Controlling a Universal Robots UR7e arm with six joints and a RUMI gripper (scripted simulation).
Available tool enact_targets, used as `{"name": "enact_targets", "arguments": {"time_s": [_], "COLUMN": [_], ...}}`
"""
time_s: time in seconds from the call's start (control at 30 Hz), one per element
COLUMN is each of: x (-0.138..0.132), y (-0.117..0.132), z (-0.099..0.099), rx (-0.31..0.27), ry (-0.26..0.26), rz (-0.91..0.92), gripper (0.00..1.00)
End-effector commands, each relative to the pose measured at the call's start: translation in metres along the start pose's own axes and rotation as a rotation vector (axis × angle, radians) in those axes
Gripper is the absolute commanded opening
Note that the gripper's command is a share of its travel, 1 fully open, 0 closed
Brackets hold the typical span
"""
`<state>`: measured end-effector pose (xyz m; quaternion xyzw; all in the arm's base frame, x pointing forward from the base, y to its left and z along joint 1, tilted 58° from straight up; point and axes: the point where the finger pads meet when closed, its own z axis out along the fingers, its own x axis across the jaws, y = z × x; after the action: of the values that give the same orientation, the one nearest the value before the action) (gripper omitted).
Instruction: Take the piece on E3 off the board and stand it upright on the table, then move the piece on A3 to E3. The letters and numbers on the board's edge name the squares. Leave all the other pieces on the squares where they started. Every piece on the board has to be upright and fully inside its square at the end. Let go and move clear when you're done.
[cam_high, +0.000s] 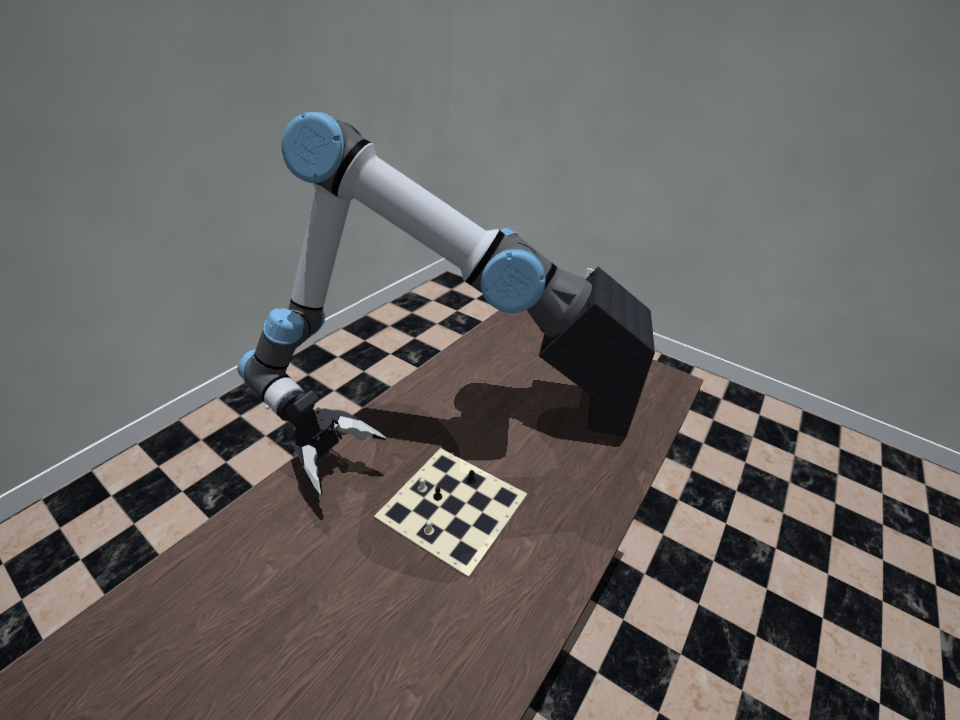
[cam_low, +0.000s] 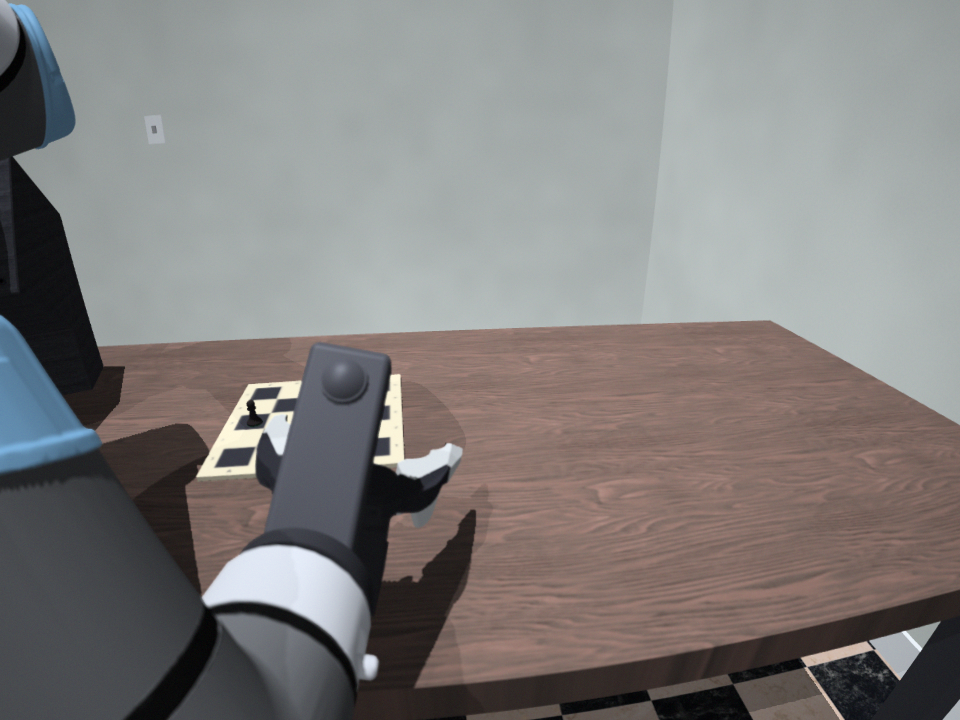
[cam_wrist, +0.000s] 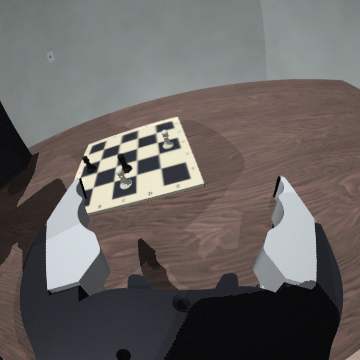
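Apparently not begun: found pale piece (cam_high: 428, 530) (cam_wrist: 168, 140) on E3 and black piece (cam_high: 470, 478) (cam_low: 252, 415) (cam_wrist: 89, 165) on A3, with tool (cam_high: 352, 465) (cam_low: 366, 436) (cam_wrist: 180, 178) wide apart, unloaded; both moves outstanding.

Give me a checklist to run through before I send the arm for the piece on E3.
1. Gripper open with nothing between its fingers: ok.
2. Gripper lined up on the white piece on E3: not ok, it is off to the side of the board.
3. White piece on E3 standing upright: ok.
4. Black piece on A3 standing upright: ok.
5. E3 free to receive the black piece: not ok, the white piece occupies it.
6. Edge numbers sharp enough to read: cannot tell, too small.
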<state>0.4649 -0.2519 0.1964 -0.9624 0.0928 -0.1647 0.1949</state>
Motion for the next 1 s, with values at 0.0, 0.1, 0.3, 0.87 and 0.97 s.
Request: {"name": "enact_targets", "arguments": {"time_s": [0.0, 0.1, 0.3, 0.87, 0.97], "x": [-0.015, -0.026, -0.044, -0.068, -0.07], "y": [0.008, 0.013, 0.023, 0.037, 0.038], "z": [-0.007, -0.013, -0.021, -0.033, -0.034], "rx": [-0.014, -0.024, -0.046, -0.076, -0.077], "ry": [-0.022, -0.04, -0.067, -0.103, -0.105], "rz": [-0.052, -0.089, -0.15, -0.229, -0.235], "gripper": [1.0, 1.0, 1.0, 1.0, 1.0]}}
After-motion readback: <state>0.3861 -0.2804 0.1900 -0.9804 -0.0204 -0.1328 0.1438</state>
